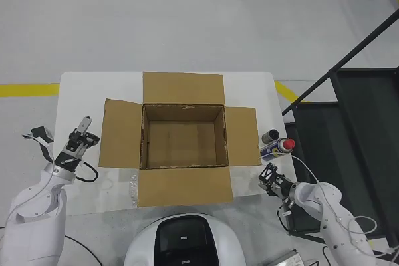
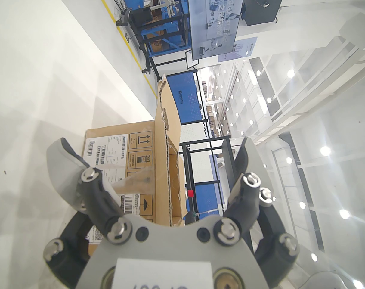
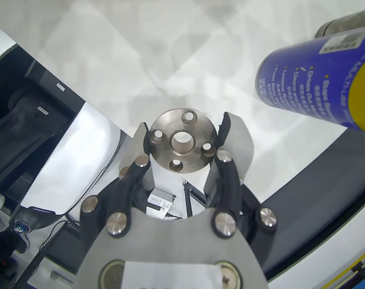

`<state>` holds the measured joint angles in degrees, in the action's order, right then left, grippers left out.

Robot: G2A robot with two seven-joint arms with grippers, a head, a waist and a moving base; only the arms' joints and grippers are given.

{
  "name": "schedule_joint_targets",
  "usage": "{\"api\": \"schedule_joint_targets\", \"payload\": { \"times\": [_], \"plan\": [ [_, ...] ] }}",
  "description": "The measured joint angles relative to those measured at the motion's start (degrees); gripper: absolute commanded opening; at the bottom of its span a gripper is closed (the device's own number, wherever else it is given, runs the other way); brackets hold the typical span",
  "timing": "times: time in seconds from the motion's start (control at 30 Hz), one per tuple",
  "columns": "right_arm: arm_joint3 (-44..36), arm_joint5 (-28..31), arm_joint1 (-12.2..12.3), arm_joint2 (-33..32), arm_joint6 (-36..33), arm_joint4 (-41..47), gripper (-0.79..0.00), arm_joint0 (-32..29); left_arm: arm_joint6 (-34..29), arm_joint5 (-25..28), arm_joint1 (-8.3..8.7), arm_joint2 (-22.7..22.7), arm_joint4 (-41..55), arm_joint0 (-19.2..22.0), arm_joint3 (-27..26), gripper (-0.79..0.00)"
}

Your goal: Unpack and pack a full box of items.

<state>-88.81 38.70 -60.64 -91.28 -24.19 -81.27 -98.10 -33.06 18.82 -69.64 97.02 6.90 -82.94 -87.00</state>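
Right gripper (image 3: 185,127): pinching a round metal flange (image 3: 165,148) by its rim.
Left gripper (image 2: 152,148): spread wide, empty, beside cardboard box (image 2: 140,133).

Brown box (image 1: 183,88), blue-and-yellow can (image 3: 314,82), silver flange (image 3: 197,130)

Plenty of room straight down into the cardboard box (image 1: 183,143), flaps splayed flat on all four sides. Tighter on the right: blue spray can (image 1: 277,147) and grey can (image 1: 271,136) parked just off the right flap, near the right gripper (image 1: 268,177) clamped on a metal flange (image 3: 182,148). Room to pass along the table (image 1: 80,93) left of the box, beside the spread-fingered left gripper (image 1: 86,132).
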Motion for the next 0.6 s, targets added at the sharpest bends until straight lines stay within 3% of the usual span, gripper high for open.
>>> {"api": "schedule_joint_targets", "payload": {
  "times": [0.43, 0.47, 0.5, 0.53, 0.57, 0.6],
  "plan": [
    [4.16, -3.00, -0.16, 3.27, 0.60, -0.99, -0.785, 3.95, 0.00, 0.00, 0.00, 0.00, 0.00, 0.00, 0.00, 0.000],
    [4.58, -2.98, -0.19, 3.38, 0.76, -0.42, -0.736, 4.12, 0.00, 0.00, 0.00, 0.00, 0.00, 0.00, 0.00, 0.000],
    [5.06, -2.84, -0.23, 3.42, 0.88, 0.50, -0.514, 4.27, 0.00, 0.00, 0.00, 0.00, 0.00, 0.00, 0.00, 0.000],
    [5.63, -2.61, -0.26, 3.40, 0.85, 1.82, -0.182, 4.50, 0.00, 0.00, 0.00, 0.00, 0.00, 0.00, 0.00, 0.000],
    [5.89, -2.39, -0.25, 3.38, 0.70, 2.53, -0.034, 4.68, 0.00, 0.00, 0.00, 0.00, 0.00, 0.00, 0.00, 0.000],
    [6.02, -2.17, -0.24, 3.38, 0.53, 2.94, 0.000, 4.82, 0.00, 0.00, 0.00, 0.00, 0.00, 0.00, 0.00, 0.000]
  ]
}}
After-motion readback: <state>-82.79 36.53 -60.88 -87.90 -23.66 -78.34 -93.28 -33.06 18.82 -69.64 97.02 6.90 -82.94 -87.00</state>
